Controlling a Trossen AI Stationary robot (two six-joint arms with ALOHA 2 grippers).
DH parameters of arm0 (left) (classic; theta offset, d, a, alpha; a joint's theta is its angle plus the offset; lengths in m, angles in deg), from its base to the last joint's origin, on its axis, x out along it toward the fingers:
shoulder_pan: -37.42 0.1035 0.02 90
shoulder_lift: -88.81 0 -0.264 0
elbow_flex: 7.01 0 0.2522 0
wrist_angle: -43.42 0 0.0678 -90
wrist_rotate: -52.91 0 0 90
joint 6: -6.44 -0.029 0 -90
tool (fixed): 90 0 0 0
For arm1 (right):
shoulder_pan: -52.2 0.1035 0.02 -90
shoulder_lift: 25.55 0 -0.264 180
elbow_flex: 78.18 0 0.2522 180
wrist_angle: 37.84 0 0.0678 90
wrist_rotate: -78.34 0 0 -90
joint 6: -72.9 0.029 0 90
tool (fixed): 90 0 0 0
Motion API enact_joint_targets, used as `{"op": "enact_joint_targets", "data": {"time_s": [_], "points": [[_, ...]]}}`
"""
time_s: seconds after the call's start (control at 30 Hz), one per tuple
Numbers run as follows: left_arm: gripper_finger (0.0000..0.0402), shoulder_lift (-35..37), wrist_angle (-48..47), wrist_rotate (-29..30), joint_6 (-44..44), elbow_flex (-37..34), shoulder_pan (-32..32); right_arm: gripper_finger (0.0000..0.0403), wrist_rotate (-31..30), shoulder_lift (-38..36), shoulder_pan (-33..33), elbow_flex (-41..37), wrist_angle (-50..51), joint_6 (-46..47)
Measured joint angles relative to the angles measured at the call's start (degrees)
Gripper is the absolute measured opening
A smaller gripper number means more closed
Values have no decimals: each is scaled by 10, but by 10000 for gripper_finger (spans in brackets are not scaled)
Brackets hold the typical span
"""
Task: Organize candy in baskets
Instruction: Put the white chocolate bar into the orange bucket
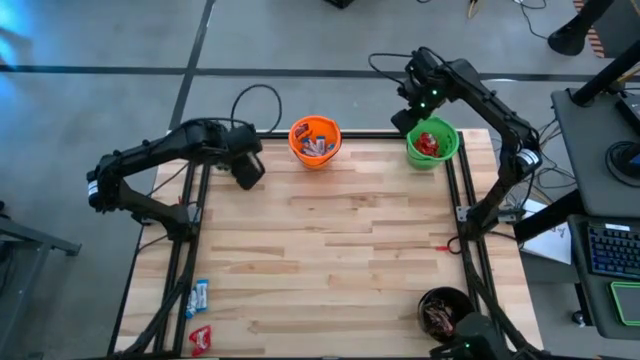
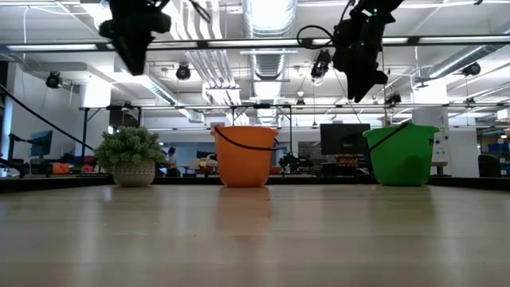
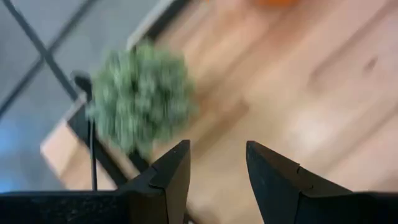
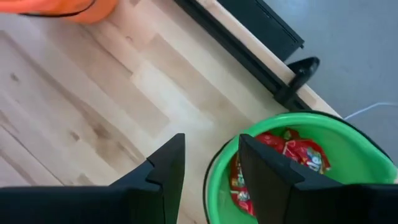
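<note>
Our right gripper (image 4: 208, 168) hangs released and empty above the green basket (image 1: 433, 143) at the tabletop's far right corner, while our equally spread left gripper (image 3: 217, 174) is nearer the leftover candy (image 1: 199, 297) at the near left corner.

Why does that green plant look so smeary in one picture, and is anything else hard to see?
Left wrist view: the plant is blurred, sharp in the low view. Low view: bright ceiling lights backlight both arms into silhouettes. High view: evenly lit, though the black basket is dim.
</note>
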Motion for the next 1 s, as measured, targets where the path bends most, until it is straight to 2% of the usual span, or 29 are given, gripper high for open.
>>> {"op": "enact_joint_targets", "data": {"time_s": [0.13, 0.23, 0.3, 0.7, 1.0], "points": [[139, -2, -82, -56, 47, 0, -5, 136, 0, 0, 14, 0, 0, -14], [139, 2, -72, -129, 86, -2, -15, 132, 0, 0, 21, 0, -4, -16], [139, 3, -67, -154, 108, -2, -28, 130, 0, 0, 26, 0, -8, -22], [139, 4, -80, -159, 276, -38, -149, 130, 0, 0, 32, 0, -17, -39], [139, 10, -81, -224, 393, -116, -265, 132, 0, 0, 32, 0, -18, -39]]}}
